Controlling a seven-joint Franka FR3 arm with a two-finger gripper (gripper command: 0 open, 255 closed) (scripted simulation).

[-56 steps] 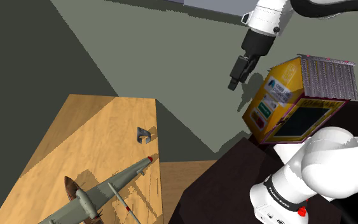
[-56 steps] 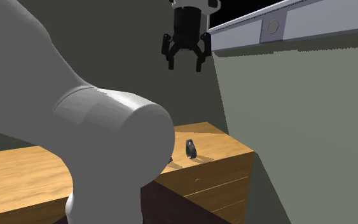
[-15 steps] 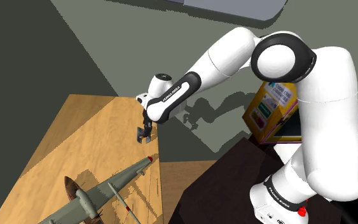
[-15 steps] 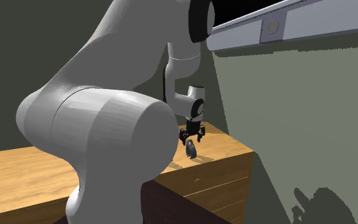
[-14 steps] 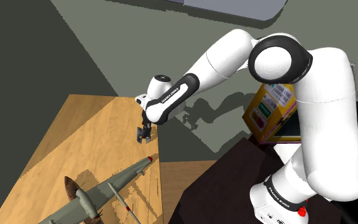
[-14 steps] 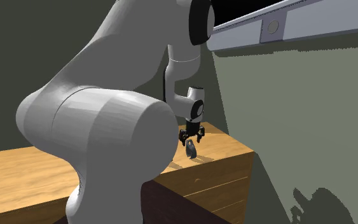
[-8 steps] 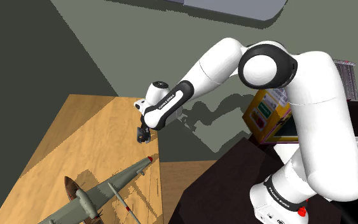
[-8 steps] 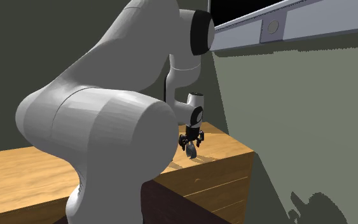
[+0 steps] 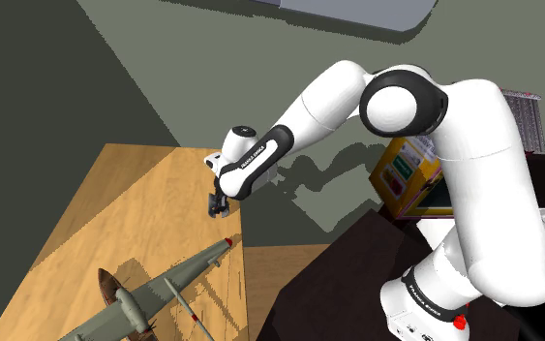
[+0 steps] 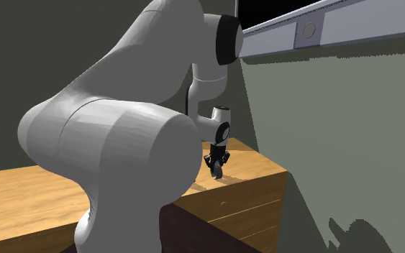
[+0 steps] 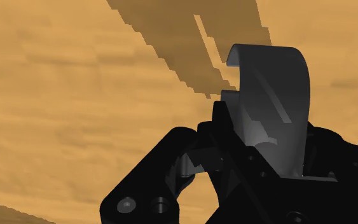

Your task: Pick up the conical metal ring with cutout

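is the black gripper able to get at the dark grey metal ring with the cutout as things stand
Very likely yes: the black gripper is down at the dark grey cut-out ring on the wooden table, seemingly shut on its band. The grey model plane lies well clear.

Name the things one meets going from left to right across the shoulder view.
model airplane → gripper, shut on the grey ring → yellow box
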